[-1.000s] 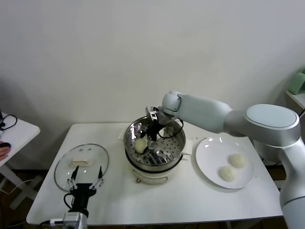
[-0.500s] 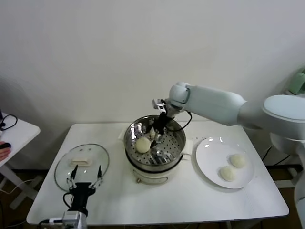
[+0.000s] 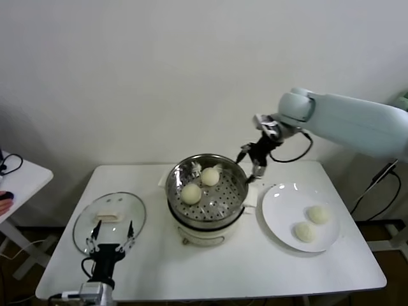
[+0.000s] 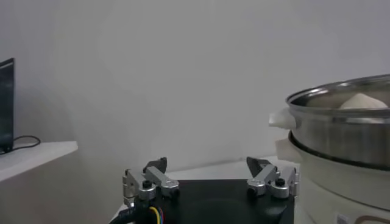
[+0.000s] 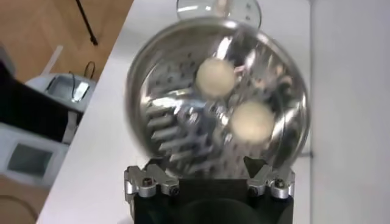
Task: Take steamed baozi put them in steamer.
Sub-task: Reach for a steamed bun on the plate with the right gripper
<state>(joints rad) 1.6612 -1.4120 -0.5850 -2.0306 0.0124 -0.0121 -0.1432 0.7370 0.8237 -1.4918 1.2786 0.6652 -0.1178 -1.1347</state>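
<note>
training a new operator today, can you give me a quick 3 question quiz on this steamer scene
1. How many round cream-white dough buns lie in the shiny stainless-steel steamer basket?
2. True or false: the flat white plate holds two buns.
3. Where is the open right gripper? A) inside the basket B) above the table between basket and plate C) on the round glass lid

Key: 1) two 2) true 3) B

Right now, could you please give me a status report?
Right gripper open, empty, above steamer rim. Left gripper open, parked. Two baozi in steamer, two on plate.
</note>
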